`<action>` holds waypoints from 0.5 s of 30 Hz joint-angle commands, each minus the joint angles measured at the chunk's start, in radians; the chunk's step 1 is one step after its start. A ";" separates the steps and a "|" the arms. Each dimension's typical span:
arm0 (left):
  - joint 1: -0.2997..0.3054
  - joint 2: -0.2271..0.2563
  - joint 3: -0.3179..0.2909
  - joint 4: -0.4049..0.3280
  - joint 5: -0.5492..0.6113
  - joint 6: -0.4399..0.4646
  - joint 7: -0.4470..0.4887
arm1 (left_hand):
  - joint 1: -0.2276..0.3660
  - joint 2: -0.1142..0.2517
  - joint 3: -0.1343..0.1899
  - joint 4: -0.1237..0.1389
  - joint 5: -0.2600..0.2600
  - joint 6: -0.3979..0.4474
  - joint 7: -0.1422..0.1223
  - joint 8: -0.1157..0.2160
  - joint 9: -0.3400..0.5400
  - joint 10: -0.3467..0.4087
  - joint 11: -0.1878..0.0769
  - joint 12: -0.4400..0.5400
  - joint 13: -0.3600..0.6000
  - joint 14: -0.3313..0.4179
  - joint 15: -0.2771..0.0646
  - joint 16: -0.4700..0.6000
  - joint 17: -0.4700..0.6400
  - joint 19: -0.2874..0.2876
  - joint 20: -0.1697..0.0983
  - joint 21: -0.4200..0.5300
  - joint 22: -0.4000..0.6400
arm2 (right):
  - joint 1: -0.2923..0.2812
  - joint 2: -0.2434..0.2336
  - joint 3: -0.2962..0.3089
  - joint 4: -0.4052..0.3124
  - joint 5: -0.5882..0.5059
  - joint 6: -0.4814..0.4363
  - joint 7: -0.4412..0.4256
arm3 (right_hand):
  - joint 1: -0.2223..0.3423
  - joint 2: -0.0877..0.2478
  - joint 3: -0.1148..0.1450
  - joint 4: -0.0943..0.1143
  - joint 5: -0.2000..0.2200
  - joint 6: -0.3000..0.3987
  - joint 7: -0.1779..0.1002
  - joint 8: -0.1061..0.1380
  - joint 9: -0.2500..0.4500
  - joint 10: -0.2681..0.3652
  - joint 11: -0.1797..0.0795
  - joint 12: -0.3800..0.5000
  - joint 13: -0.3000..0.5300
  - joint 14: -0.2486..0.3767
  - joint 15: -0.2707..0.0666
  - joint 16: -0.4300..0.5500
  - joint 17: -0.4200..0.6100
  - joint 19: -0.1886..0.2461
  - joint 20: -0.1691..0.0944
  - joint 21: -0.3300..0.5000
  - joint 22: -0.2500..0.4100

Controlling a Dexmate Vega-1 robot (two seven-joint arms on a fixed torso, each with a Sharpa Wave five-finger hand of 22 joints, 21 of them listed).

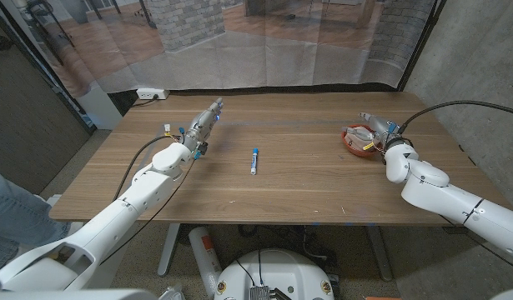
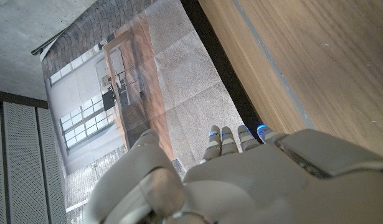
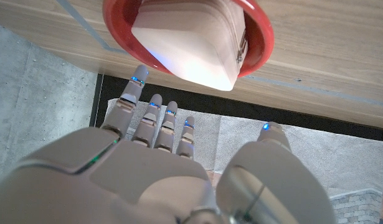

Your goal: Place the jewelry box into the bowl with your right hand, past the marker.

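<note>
The jewelry box (image 3: 188, 40), white with a small clasp, lies inside the red bowl (image 3: 258, 46). In the head view the bowl (image 1: 353, 143) sits at the table's right, and the blue-capped marker (image 1: 254, 160) lies near the middle. My right hand (image 1: 376, 128) hovers at the bowl's far right side. Its fingers (image 3: 155, 121) are spread just short of the box and hold nothing. On the left part of the table my left hand (image 1: 206, 119) stretches toward the far edge, its fingers (image 2: 231, 140) straight and empty.
A white power strip (image 1: 152, 94) lies on the table's far left corner, in front of a translucent curtain. A person's leg in jeans (image 1: 7, 208) shows at the left edge. A concrete wall stands on the right.
</note>
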 commanded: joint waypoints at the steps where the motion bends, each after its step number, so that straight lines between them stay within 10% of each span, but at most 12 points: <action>1: -0.008 -0.004 0.000 0.011 -0.002 -0.011 -0.009 | 0.006 0.005 -0.004 0.000 -0.002 0.006 0.003 0.000 0.003 0.002 0.005 -0.003 0.003 0.007 0.001 0.001 0.004 -0.018 0.004 0.004 0.006 | -0.006 -0.006 0.012 -0.032 -0.029 0.009 -0.020 | -0.006 0.008 -0.002 0.000 0.008 0.011 -0.003 0.006 0.002 0.010 -0.003 0.006 0.002 0.007 -0.012 0.005 0.000 -0.004 0.003 -0.007 0.002; 15: -0.021 -0.019 0.005 0.023 0.002 -0.026 -0.013 | 0.008 0.006 -0.005 -0.001 -0.003 0.007 0.004 0.000 0.003 0.002 0.003 -0.003 0.003 0.006 0.001 0.001 0.004 -0.018 0.003 0.004 0.006 | -0.021 -0.022 0.040 -0.067 -0.045 0.002 -0.018 | -0.005 0.022 -0.001 0.002 0.019 0.013 0.004 0.007 0.001 0.021 -0.007 0.009 0.002 0.024 -0.013 0.012 -0.004 0.000 -0.004 -0.012 0.003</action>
